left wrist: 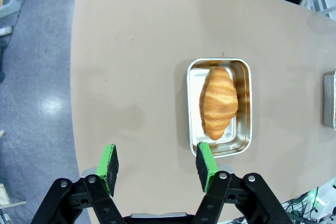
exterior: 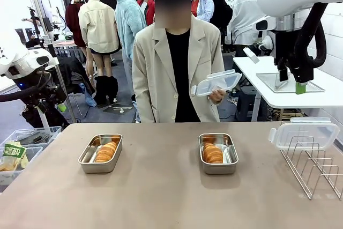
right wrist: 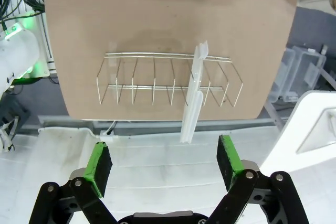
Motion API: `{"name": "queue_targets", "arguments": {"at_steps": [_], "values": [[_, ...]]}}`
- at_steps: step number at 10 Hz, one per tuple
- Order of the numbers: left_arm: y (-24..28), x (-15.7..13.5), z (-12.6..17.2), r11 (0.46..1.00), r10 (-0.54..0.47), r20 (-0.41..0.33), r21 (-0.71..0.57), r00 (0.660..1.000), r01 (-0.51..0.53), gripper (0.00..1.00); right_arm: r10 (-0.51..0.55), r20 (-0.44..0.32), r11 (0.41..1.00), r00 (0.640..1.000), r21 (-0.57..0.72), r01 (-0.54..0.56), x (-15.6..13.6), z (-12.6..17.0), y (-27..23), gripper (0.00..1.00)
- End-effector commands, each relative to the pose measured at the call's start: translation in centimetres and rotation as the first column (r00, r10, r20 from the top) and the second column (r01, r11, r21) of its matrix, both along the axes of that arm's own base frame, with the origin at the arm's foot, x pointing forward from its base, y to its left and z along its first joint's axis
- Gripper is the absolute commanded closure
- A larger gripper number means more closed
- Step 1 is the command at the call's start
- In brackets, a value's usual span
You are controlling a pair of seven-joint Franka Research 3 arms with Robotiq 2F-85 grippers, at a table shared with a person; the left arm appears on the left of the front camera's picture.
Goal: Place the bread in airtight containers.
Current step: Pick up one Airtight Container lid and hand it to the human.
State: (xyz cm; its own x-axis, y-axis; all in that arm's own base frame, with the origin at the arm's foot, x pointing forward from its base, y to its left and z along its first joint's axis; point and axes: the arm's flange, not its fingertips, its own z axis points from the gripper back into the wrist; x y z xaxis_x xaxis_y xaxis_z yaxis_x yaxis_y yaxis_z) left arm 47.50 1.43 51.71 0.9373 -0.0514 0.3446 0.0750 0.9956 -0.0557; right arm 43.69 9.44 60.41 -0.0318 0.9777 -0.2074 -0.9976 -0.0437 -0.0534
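Two steel airtight containers sit on the tan table. The left one (exterior: 86, 160) holds bread (exterior: 105, 151), and the right one (exterior: 232, 156) holds bread (exterior: 213, 153) too. Neither has a lid on. The person behind the table holds a clear lid (exterior: 217, 82) in one hand. A second clear lid (exterior: 304, 133) stands in the wire rack (exterior: 313, 165). My left gripper (left wrist: 157, 166) hovers open high above the table, with a container (left wrist: 241, 129) and its croissant-like bread (left wrist: 218, 102) below it. My right gripper (right wrist: 164, 163) is open high over the rack (right wrist: 168, 80) and its upright lid (right wrist: 193, 98).
The right arm's gripper (exterior: 293, 84) hangs raised at the upper right, off the table's edge. Plastic bins (exterior: 19, 151) sit on the floor at the left. Another container's edge (left wrist: 329, 100) shows at the side of the left wrist view. A white table (exterior: 300, 87) stands behind.
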Motion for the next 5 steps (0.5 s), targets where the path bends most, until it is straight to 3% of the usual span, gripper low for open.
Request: {"name": "queue_targets", "arguments": {"at_steps": [1,5], "values": [[0.10,-0.09,0.23,1.000,0.014,-0.002,0.017,1.000,-0.014,0.23,0.003,0.001,1.000,1.000,-0.007,-0.003,-0.10,-0.03,-0.07,0.00],[0.10,-0.09,0.23,1.000,0.014,-0.002,0.017,1.000,-0.014,0.23,0.003,0.001,1.000,1.000,-0.007,-0.003,-0.10,-0.03,-0.07,0.00]]}}
